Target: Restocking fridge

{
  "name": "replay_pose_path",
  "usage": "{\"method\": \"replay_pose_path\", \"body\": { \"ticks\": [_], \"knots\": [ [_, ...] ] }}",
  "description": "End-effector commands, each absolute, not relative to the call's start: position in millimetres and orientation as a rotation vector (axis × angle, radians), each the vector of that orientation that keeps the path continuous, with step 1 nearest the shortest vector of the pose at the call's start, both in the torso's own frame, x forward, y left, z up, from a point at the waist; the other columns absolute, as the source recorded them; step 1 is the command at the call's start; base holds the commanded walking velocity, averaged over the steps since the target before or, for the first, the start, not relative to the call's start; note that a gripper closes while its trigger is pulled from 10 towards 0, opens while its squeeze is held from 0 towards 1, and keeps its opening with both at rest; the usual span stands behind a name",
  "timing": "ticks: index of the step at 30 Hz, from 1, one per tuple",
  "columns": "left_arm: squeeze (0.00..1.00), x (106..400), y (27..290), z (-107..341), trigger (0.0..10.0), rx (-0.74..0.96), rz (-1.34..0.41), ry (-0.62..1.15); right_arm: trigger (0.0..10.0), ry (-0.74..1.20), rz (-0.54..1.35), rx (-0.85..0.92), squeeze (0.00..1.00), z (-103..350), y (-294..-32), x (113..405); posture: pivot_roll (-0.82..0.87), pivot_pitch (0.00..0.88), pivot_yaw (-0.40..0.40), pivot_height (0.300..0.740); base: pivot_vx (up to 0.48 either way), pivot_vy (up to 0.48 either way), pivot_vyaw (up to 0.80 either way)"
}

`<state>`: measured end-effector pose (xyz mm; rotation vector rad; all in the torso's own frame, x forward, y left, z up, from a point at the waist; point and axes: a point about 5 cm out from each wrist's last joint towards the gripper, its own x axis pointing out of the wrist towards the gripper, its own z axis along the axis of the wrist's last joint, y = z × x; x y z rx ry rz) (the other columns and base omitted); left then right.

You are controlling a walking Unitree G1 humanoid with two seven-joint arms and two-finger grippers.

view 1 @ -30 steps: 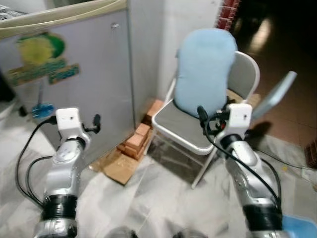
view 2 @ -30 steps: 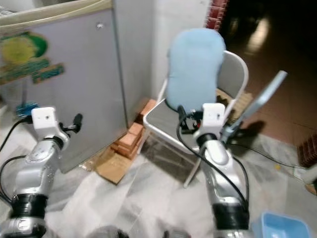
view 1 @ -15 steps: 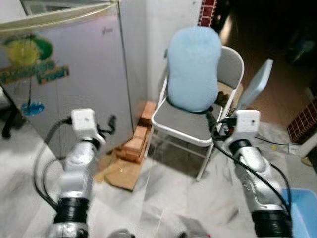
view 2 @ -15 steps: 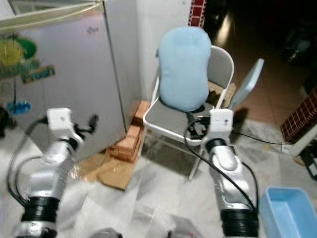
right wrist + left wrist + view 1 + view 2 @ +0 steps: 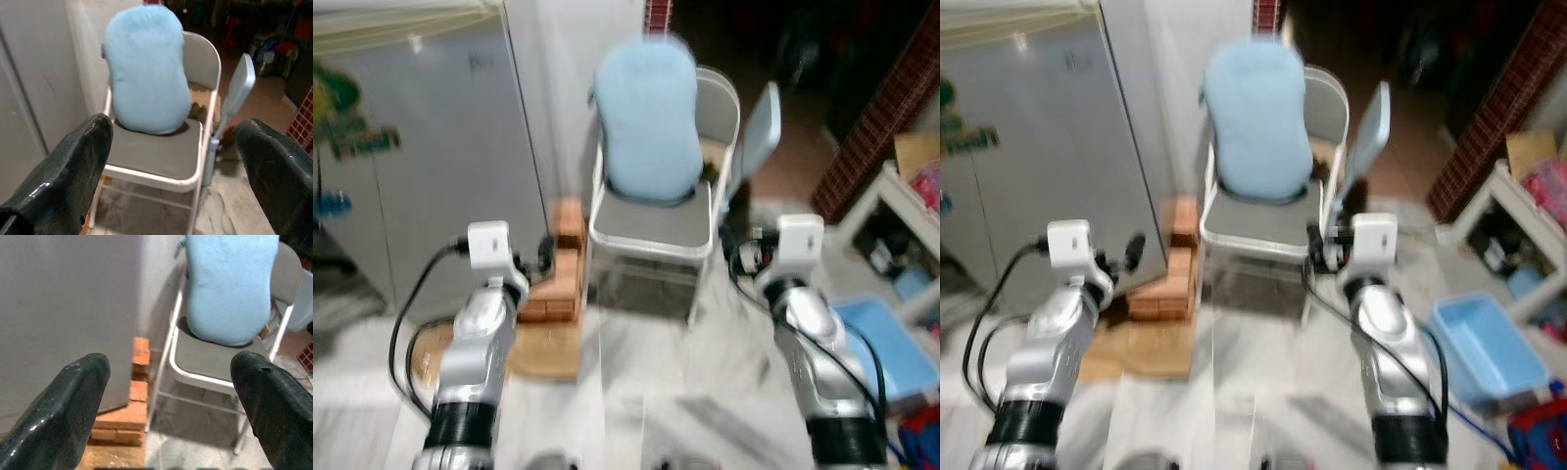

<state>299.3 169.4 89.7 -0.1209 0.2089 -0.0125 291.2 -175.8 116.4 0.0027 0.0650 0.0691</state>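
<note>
facing a fridge (image 5: 421,166) with blurred, unreadable green lettering, left end effector (image 5: 171,396) and right end effector (image 5: 178,161) gape empty.

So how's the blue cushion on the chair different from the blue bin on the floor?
The cushion is a soft, rounded pad; the bin is a rigid, open rectangular container. The cushion stands upright against the back of the chair; the bin sits flat on the floor, further to the robot's right. Both are light blue.
</note>
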Motion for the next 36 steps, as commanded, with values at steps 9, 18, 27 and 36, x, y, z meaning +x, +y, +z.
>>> {"method": "replay_pose_path", "body": {
  "ticks": [9, 18, 27, 36],
  "knots": [
    [0.0, 298.2, 175.6, 91.5, 10.0, -0.105, 0.004, 0.204, 10.0, 0.046, 0.097, 0.005, 0.0, 121.1, -168.5, 294.3, 0.01, 0.0, -0.008, 0.74, 0.0, 0.48, -0.41],
    [0.0, 297.1, 167.1, 91.3, 10.0, -0.116, -0.022, 0.206, 10.0, 0.039, 0.094, 0.001, 0.0, 123.0, -167.5, 296.4, 0.01, 0.0, -0.005, 0.74, 0.0, 0.48, 0.0],
    [0.0, 295.9, 162.1, 92.6, 10.0, -0.095, -0.048, 0.168, 10.0, 0.048, 0.084, 0.002, 0.0, 121.7, -168.5, 295.2, 0.0, 0.0, -0.006, 0.74, 0.0, 0.48, -0.52],
    [0.0, 294.9, 149.8, 100.2, 10.0, -0.107, -0.101, 0.137, 10.0, 0.041, 0.088, 0.014, 0.0, 124.0, -167.6, 297.0, 0.0, 0.0, -0.006, 0.74, 0.0, 0.0, -0.8]
  ]
}}
